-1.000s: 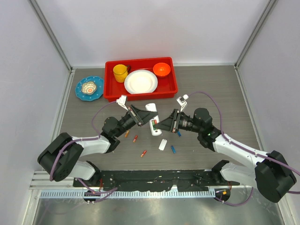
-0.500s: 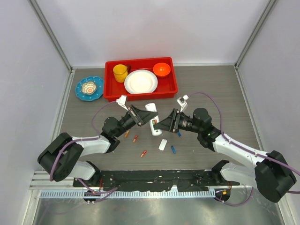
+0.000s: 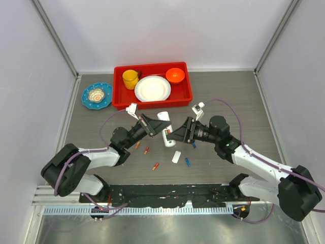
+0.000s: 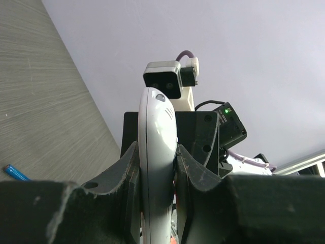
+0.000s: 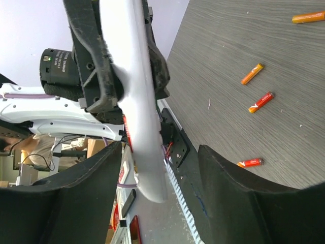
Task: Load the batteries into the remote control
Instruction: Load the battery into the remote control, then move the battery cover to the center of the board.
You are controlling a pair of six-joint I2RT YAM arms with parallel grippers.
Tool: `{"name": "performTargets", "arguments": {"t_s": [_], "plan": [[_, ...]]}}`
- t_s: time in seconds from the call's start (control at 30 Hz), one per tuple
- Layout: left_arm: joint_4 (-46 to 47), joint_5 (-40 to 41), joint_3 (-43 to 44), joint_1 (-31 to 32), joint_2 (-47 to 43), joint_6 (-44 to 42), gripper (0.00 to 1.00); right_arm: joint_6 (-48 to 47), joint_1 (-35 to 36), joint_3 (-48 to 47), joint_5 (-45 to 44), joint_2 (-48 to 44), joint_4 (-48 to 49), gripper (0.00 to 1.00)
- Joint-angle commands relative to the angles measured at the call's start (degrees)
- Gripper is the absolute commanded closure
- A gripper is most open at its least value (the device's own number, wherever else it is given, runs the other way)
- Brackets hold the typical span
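Note:
My left gripper (image 3: 154, 126) is shut on the white remote control (image 3: 165, 130) and holds it tilted above the table. In the left wrist view the remote (image 4: 156, 127) is clamped edge-on between the fingers (image 4: 127, 168). A green and a red cell show in its recess (image 3: 166, 133). My right gripper (image 3: 176, 134) is open right beside the remote. In the right wrist view the remote's end (image 5: 144, 157) lies between the spread fingers (image 5: 233, 198). Loose batteries lie on the table: orange ones (image 3: 147, 150) (image 3: 155, 166) (image 3: 137, 145) and blue ones (image 3: 187, 162) (image 3: 193, 145).
A small white cover piece (image 3: 176, 156) lies on the table below the remote. A red tray (image 3: 118, 94) with a yellow cup, white plate and orange bowl stands behind. A blue dish (image 3: 97, 95) sits at its left. Orange cells (image 5: 252, 73) (image 5: 261, 101) show in the right wrist view.
My right gripper has opened, staying nearly in place beside the remote. The left gripper and the remote have stayed put.

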State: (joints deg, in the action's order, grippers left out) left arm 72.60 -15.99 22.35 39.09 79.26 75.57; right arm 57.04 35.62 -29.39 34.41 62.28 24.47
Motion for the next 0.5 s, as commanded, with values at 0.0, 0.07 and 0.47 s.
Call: {"name": "performTargets", "arguments": {"t_s": [0.0,0.07,0.47], "plan": [[16.00,1.13,-0.46,-0.59,1.24,-1.21,1.00,-4.29,-1.68,-6.28,-0.66,-5.41,-8.43,0.29],[16.00,1.13,-0.64,-0.94,1.68,-1.30,1.00,-7.97,-2.39,-9.88,-0.66,-7.60,-12.93,0.26],[13.19,0.78,-8.36,-8.24,-4.19,-1.48,1.00,-19.33,-4.42,-8.33,-22.62,-9.29,-42.66,0.43]]}}
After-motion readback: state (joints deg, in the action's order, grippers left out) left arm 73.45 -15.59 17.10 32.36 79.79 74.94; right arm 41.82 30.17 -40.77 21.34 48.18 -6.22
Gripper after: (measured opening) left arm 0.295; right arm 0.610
